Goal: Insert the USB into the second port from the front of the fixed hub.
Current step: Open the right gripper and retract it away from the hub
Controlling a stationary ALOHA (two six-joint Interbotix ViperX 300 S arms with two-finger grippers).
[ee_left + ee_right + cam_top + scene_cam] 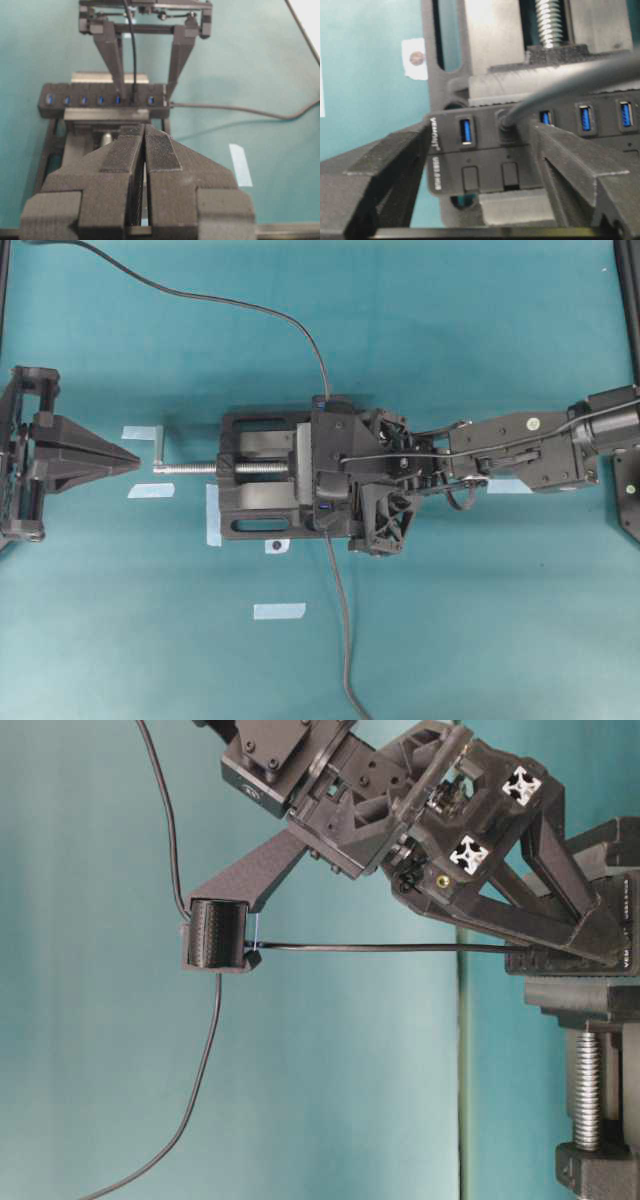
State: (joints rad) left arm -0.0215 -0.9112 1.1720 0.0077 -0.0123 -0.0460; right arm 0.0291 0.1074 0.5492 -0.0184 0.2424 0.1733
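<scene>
The USB is a small black plug standing in the second port from the end of the fixed hub; its thin cable rises away from it. In the left wrist view the USB sits in the hub, one blue port in from the end where the hub's own cable leaves. My right gripper hangs open over that end. Its fingers straddle the plug and grip nothing. My left gripper rests shut and empty at the far left, pointing at the vise.
The hub is clamped in a black bench vise with a silver screw pointing toward my left gripper. The hub's own cable trails across the teal table. Pale tape strips lie around the vise.
</scene>
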